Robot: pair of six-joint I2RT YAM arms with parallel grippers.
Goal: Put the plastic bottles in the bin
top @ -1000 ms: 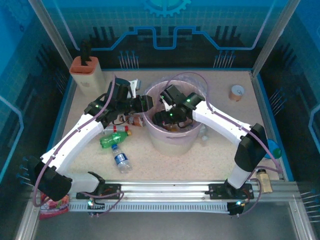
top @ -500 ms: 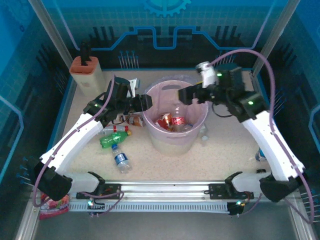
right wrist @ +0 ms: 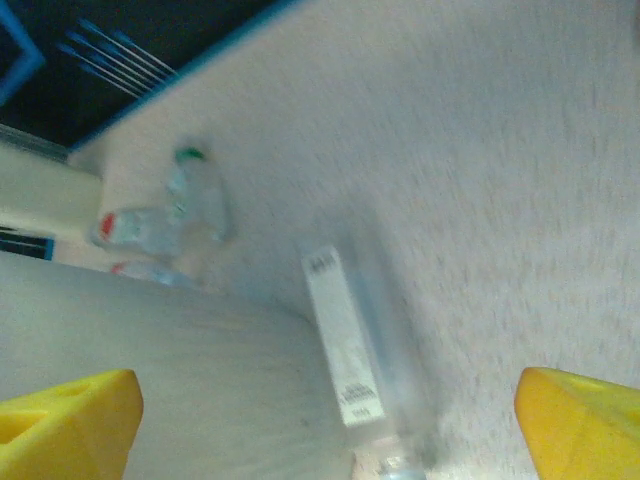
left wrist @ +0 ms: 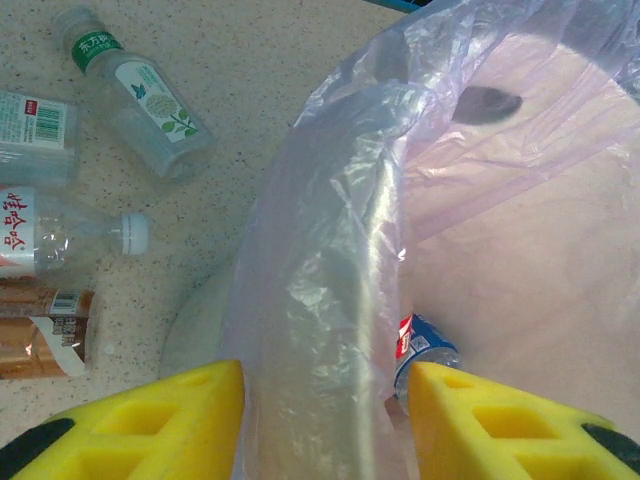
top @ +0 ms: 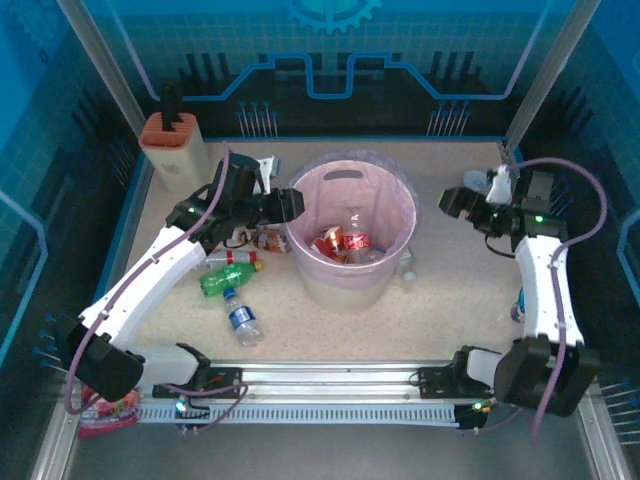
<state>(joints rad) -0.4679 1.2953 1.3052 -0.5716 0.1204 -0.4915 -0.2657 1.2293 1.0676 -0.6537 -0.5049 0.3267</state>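
Several plastic bottles (top: 340, 243) lie inside the bin (top: 350, 288), the pink-lined bucket at mid-table, red labels showing among them. More lie on the table (top: 450, 310) left of the bin:
- an amber bottle (top: 270, 240), just beside its wall
- a red-label bottle (top: 232, 260)
- a green bottle (top: 225, 283)
- a blue-label bottle (top: 242, 320), nearer the arms

A clear bottle (right wrist: 345, 350) w/ a white label lies by the bin's right wall.

The left gripper (top: 290, 205) is at the bin's left rim. Its wrist cam shows the yellow fingers (left wrist: 150, 420) closed partway on the bag-lined rim, one outside, one inside next to a bottle w/ a blue-and-red label (left wrist: 420, 345).

The right gripper (top: 450, 200) hangs right of the bin, apart from it. Its fingers are spread wide & hold nothing, and its wrist view is blurred.

A knife block (top: 170, 145) stands in the far-left corner. A red snack bag (top: 110, 412) lies by the left arm's base.
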